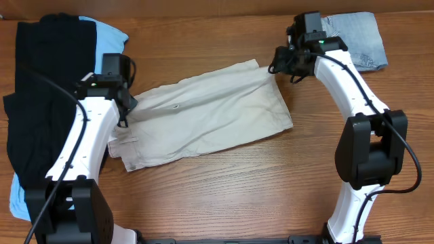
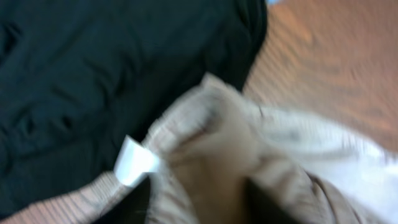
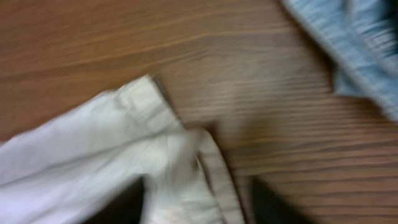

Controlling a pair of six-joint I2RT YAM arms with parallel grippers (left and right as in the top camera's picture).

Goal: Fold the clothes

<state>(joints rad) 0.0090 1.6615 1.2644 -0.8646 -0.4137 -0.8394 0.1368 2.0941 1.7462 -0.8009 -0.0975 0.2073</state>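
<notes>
The pale beige shorts (image 1: 210, 115) lie spread slantwise across the middle of the table. My left gripper (image 1: 126, 108) is at their left waistband end. In the left wrist view the beige cloth (image 2: 211, 155) bunches up between my fingers (image 2: 199, 208), with the small white label (image 2: 134, 162) beside them. My right gripper (image 1: 278, 64) is at the upper right leg corner. In the right wrist view the hem (image 3: 180, 174) rises between its fingers (image 3: 196, 208). Black garments (image 1: 44, 95) lie on a sky-blue one (image 1: 110, 37) at the far left.
A light blue denim piece (image 1: 356, 41) lies at the back right, also in the right wrist view (image 3: 354, 43). The black garment (image 2: 93, 74) lies right by the left gripper. Bare wood table (image 1: 237, 190) shows in front of the shorts.
</notes>
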